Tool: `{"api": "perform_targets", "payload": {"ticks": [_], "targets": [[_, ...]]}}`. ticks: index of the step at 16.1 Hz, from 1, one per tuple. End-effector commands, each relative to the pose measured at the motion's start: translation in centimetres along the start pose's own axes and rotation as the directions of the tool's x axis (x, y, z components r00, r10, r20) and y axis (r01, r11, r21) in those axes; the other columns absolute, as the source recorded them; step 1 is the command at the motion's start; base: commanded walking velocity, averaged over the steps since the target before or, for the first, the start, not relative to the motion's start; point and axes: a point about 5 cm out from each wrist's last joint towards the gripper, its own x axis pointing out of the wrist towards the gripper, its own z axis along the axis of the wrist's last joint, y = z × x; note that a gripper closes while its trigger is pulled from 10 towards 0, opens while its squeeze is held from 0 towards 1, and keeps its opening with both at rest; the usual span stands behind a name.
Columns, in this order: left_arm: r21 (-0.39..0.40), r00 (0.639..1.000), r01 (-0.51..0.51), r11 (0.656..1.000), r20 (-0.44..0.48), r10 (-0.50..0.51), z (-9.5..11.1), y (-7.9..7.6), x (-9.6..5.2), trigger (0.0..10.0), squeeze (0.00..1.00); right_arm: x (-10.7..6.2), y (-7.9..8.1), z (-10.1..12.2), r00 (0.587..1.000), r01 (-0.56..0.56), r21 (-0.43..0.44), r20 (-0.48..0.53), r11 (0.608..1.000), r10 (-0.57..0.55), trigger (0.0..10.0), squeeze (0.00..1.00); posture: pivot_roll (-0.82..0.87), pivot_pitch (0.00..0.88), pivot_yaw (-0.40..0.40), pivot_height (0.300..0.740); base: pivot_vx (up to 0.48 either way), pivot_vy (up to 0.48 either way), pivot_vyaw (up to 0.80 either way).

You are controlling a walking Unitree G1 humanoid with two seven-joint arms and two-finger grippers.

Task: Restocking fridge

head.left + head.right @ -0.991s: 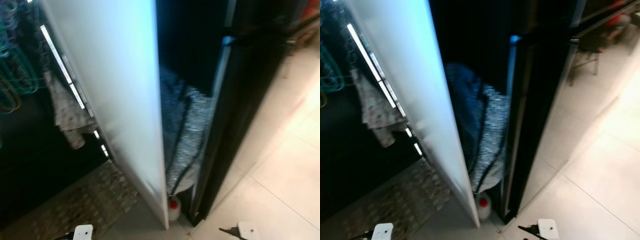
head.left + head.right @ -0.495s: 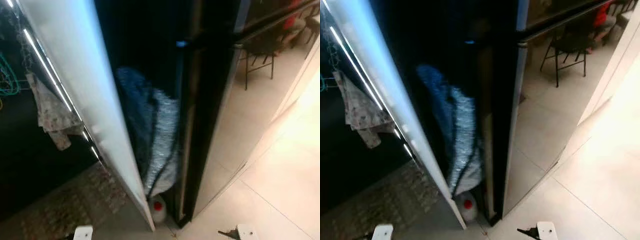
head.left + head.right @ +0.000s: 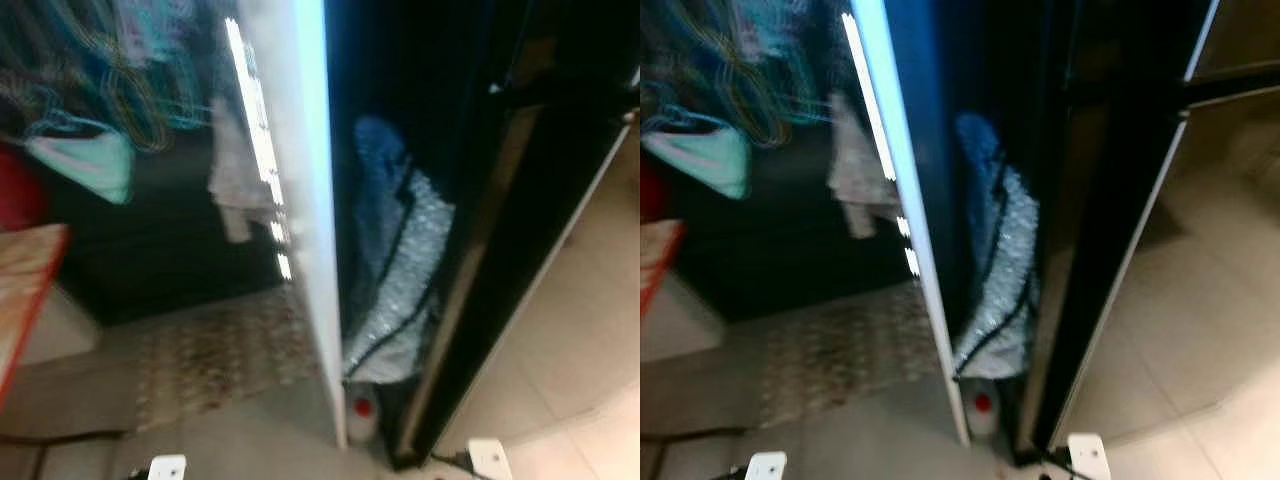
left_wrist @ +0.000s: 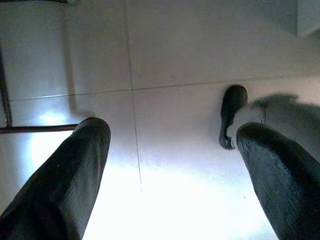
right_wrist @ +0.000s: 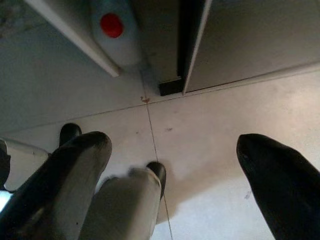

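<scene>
A tall black fridge (image 3: 545,240) stands at the right with its door shut. Left of it a white panel (image 3: 305,190) stands edge-on. In the dark gap between them a silvery-blue bag (image 3: 400,285) slumps, and a white jug with a red cap (image 3: 362,418) sits on the floor below it; the jug (image 5: 116,27) also appears in the right wrist view. Both arms hang low over the pale tiles. My left gripper (image 4: 172,165) is open with only floor between its fingers (image 4: 75,170). My right gripper (image 5: 175,175) is open too, near the fridge's bottom corner (image 5: 170,86).
A patterned mat (image 3: 215,350) lies on the floor left of the panel. Pale cloth (image 3: 235,180) and teal hangers (image 3: 90,160) hang against a dark background. A red-edged surface (image 3: 25,290) juts in at the far left. My own legs (image 5: 125,200) stand on the tiles.
The camera has swung left and the picture is blurred, so the fridge and panel sit further right. The bag and jug have not moved. Both grippers still hang low.
</scene>
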Motion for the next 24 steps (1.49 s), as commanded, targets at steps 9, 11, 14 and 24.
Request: {"api": "perform_targets", "payload": {"ticks": [9,11,14,24], "targets": [[-0.032,1.000,0.010,0.999,0.001,-0.010,0.3,-0.7,0.1,10.0,0.00,-0.3,-1.1,-0.1,1.000,0.023,-0.017,-0.012,1.000,-0.023,10.0,0.00,-0.09,0.000,0.038,0.740,0.000,0.000,0.80],[-0.042,1.000,0.014,0.999,-0.003,-0.015,0.2,-1.0,0.1,10.0,0.00,-0.3,-1.5,0.0,0.999,0.035,-0.007,-0.005,0.999,-0.035,10.0,0.00,-0.09,0.000,0.031,0.740,0.000,0.000,0.80],[-0.048,1.000,0.017,0.999,-0.008,-0.017,0.0,-1.1,0.1,10.0,0.00,-0.3,-1.5,0.0,0.999,0.034,-0.008,-0.007,0.999,-0.034,10.0,0.00,-0.10,0.000,0.034,0.740,0.000,0.000,0.80],[-0.045,1.000,0.024,0.999,-0.009,-0.024,-0.1,-1.2,0.0,10.0,0.00,-0.3,-1.2,-0.2,1.000,0.001,-0.035,-0.024,0.999,-0.002,10.0,0.00,-0.10,0.000,0.043,0.740,0.000,0.000,0.80]]}}
